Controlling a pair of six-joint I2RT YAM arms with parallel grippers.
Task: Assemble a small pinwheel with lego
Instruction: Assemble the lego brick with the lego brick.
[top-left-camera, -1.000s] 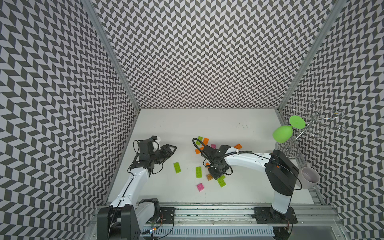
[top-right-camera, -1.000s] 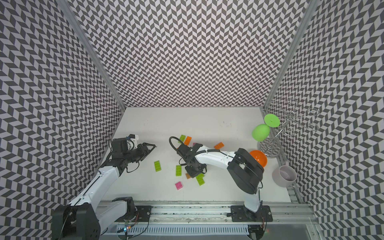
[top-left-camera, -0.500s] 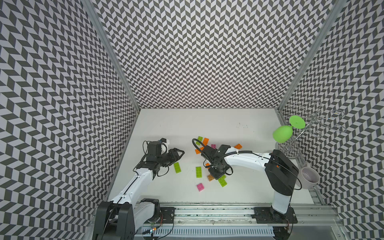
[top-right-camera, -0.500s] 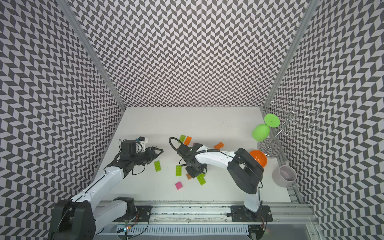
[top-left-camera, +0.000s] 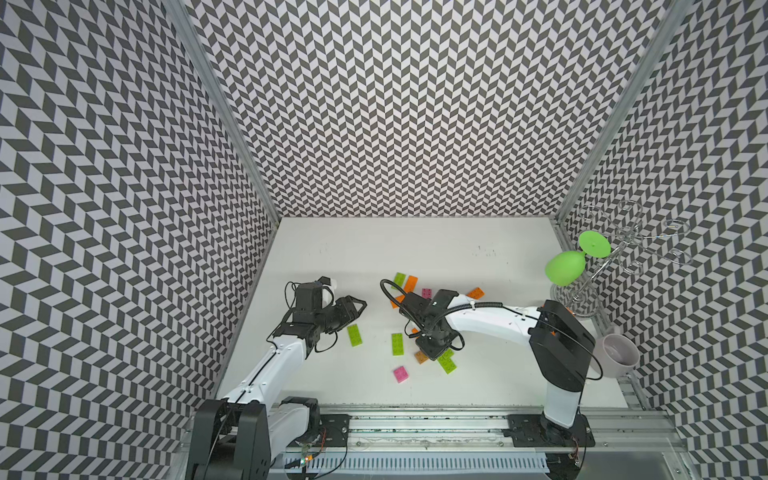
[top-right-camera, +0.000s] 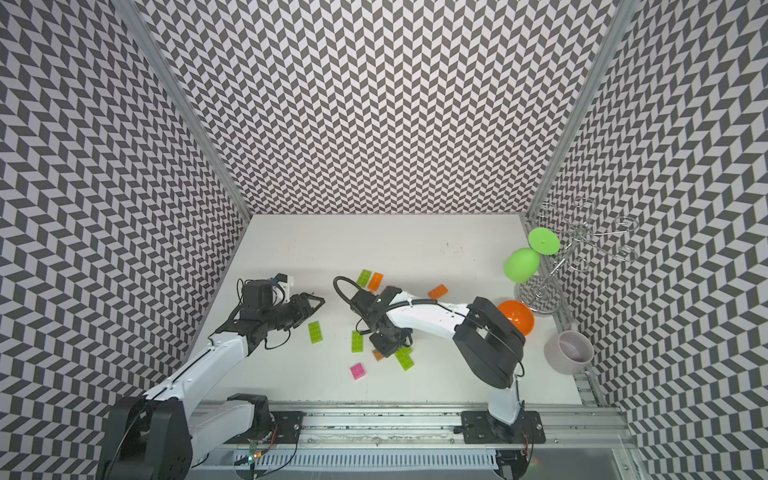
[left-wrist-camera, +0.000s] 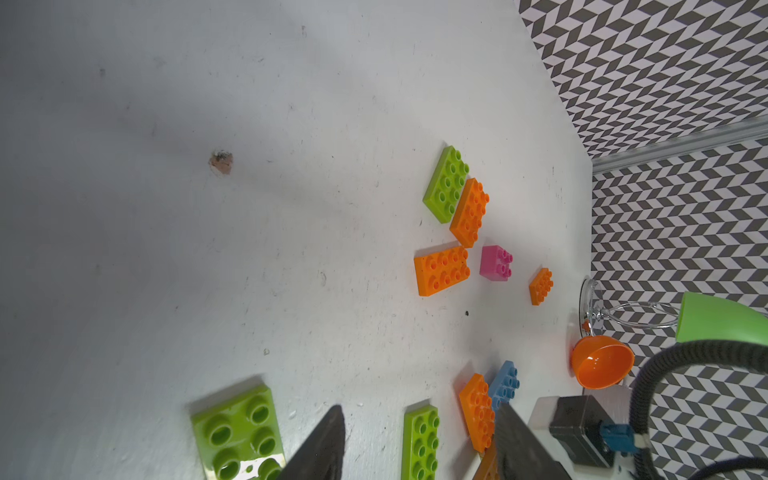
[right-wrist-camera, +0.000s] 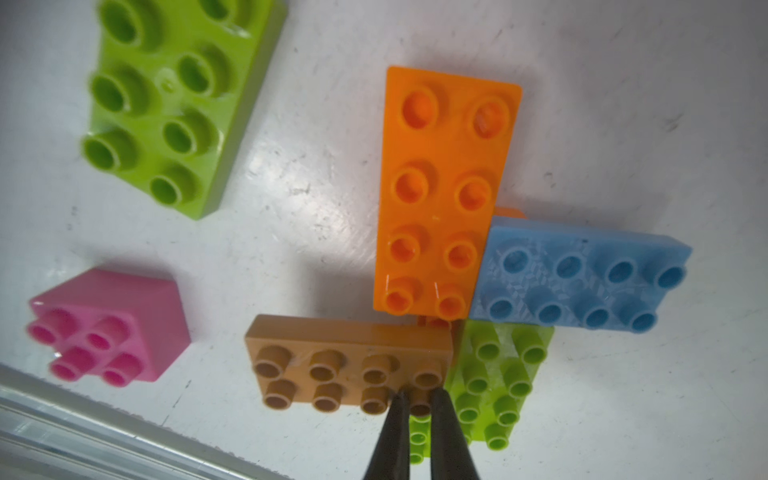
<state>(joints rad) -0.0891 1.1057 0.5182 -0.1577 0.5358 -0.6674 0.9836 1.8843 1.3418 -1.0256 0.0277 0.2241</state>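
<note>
Pinwheel cluster: in the right wrist view, an orange brick (right-wrist-camera: 446, 195), a blue brick (right-wrist-camera: 582, 286), a brown brick (right-wrist-camera: 349, 365) and a lime brick (right-wrist-camera: 503, 382) meet like four blades, studs up, on the white table (top-left-camera: 374, 249).
Right pincer (right-wrist-camera: 419, 409): the black fingers are nearly together, with their tips at the brown brick's corner stud nearest the cluster's middle. Whether they squeeze it cannot be told.
Left pincer (top-left-camera: 358, 305): the jaws are apart and hold nothing. It is at 10 o'clock of the cluster, well apart from it.
Right arm (top-left-camera: 490, 324): it comes from the table's 5 o'clock, wrist bent down over the cluster, hiding most of it in both top views.
Left arm (top-left-camera: 270, 365): it comes from 7 o'clock, slanting toward the centre.
Near lime brick (top-left-camera: 354, 335): at 6 o'clock of the left pincer, close by.
Middle lime brick (top-left-camera: 397, 344): at 9 o'clock of the cluster.
Pink square (top-left-camera: 401, 374): at 8 o'clock of the cluster, apart.
Far bricks: a far lime brick (top-left-camera: 400, 280) and a far orange brick (top-left-camera: 411, 284) lie side by side at the cluster's 11 o'clock.
Table's 3 o'clock side: a green goblet (top-left-camera: 564, 268) on a wire rack (top-left-camera: 623, 245), a grey mug (top-left-camera: 615, 360) and an orange bowl (top-right-camera: 515, 318).
</note>
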